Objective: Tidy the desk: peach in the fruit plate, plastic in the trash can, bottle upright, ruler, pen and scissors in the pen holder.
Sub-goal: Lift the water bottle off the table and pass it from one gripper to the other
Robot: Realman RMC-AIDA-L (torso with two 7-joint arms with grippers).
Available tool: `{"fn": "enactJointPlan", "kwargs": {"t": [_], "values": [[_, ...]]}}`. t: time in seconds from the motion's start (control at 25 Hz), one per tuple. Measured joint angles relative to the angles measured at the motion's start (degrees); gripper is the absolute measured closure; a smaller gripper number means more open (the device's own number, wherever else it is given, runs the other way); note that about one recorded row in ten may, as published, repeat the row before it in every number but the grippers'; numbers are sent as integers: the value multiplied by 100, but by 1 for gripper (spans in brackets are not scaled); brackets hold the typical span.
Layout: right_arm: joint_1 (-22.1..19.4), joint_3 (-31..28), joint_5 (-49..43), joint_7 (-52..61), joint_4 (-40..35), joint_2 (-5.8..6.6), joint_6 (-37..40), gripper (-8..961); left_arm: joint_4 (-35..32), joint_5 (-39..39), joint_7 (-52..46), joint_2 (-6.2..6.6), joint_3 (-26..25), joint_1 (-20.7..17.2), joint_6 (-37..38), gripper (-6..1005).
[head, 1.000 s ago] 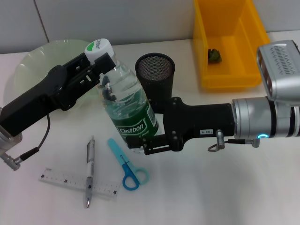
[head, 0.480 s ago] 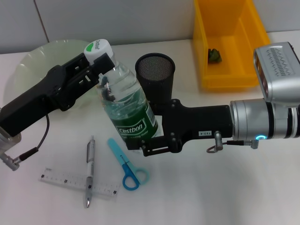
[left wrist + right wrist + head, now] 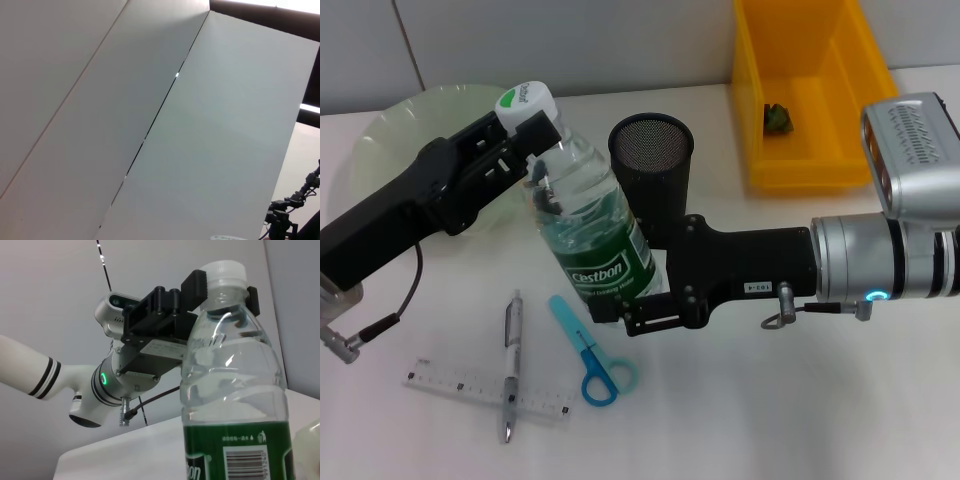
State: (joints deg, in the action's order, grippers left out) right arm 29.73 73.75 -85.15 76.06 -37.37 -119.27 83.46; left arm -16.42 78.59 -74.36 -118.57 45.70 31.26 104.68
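A clear bottle [image 3: 590, 225] with a green label and white cap [image 3: 526, 99] is held tilted in the air above the middle of the desk. My left gripper [image 3: 546, 150] is shut on its neck just under the cap; the right wrist view shows its fingers [image 3: 192, 282] on either side of the neck. My right gripper [image 3: 632, 308] is open at the bottle's base. The black mesh pen holder [image 3: 651, 160] stands right behind the bottle. The pen [image 3: 511, 365] lies across the ruler [image 3: 485, 390], with the blue scissors [image 3: 588, 350] beside them. The peach is out of view.
A pale green fruit plate [image 3: 390, 130] sits at the back left, partly covered by my left arm. A yellow bin [image 3: 810, 150] at the back right holds a small green crumpled thing [image 3: 778, 117].
The left arm has stayed almost still, and the bottle's cap with it. The bottle's base and the right arm have barely moved.
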Motion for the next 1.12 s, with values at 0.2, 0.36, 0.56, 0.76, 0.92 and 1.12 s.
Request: {"fn": "enactJointPlan", "kwargs": {"t": [0.2, 0.36, 0.56, 0.76, 0.92, 1.12], "values": [[3, -1, -2, 8, 27, 0, 10, 138, -3, -16, 0, 0, 0, -8, 0, 553], [-2, -2, -45, 8, 28, 0, 5, 138, -15, -25, 0, 0, 0, -24, 1, 553], [-20, -2, -58, 10, 29, 0, 3, 137, -19, -47, 0, 0, 1, -24, 1, 553], [-36, -1, -118, 18, 28, 0, -4, 137, -19, -115, 0, 5, 1, -24, 1, 552], [-45, -1, -147, 21, 54, 5, -6, 136, -19, -124, 1, 10, 0, -24, 1, 552], [-47, -1, -153, 15, 110, 9, -8, 137, -23, -128, 0, 10, 0, -25, 4, 552]]}}
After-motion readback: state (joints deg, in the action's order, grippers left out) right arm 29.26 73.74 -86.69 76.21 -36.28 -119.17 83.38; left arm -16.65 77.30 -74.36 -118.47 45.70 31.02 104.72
